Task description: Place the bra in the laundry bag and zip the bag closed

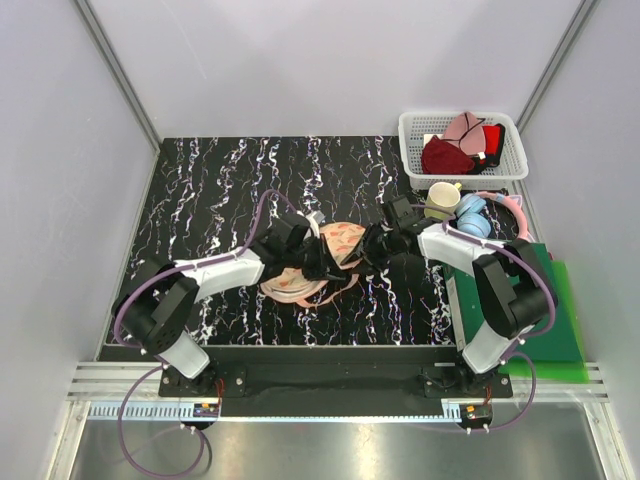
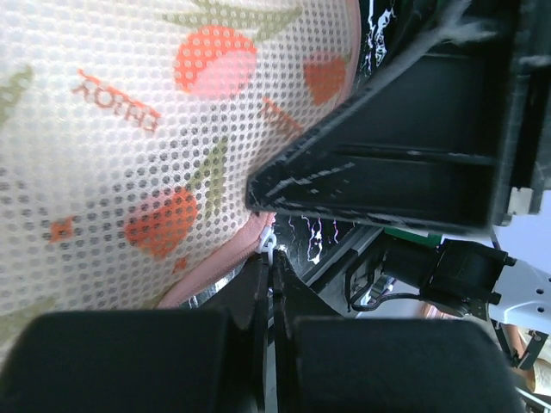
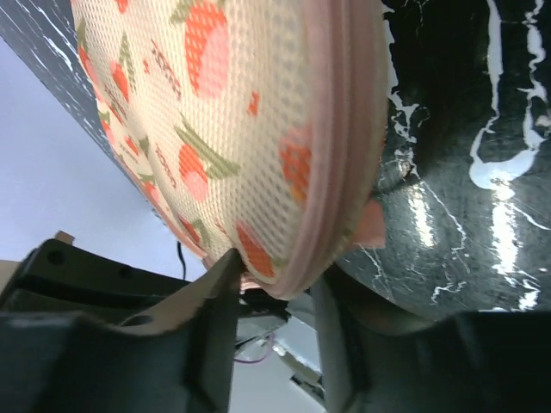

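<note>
While the peach mesh laundry bag [image 1: 335, 248] lies mid-counter [image 1: 220, 190], the left jaws, at its edge, are clenched on the white zip pull [image 2: 268, 245]. The right jaws, at 3 o'clock, are closing on its pink zip edge [image 3: 344, 146]. The bra is unseen, presumably inside. Zipping looks in hand; next, draw the pull along the edge.

Bench [image 1: 200, 190]: glossy black slab with white marble veining, and bright glare patches in the right wrist view.
Back wall [image 1: 330, 60], left wall [image 1: 50, 200], right wall [image 1: 605, 150]: plain pale grey-lilac panels.
Two aluminium posts [image 1: 115, 70] and [image 1: 550, 60] slant up at the back corners.
Near edge: slotted aluminium rail [image 1: 110, 380] runs across the full width. Brushed metal sheet [image 1: 330, 450] lies below it.
Green board [image 1: 560, 320] lies flat at the bench's right near corner.
Light is even and soft, with faint shadows.
</note>
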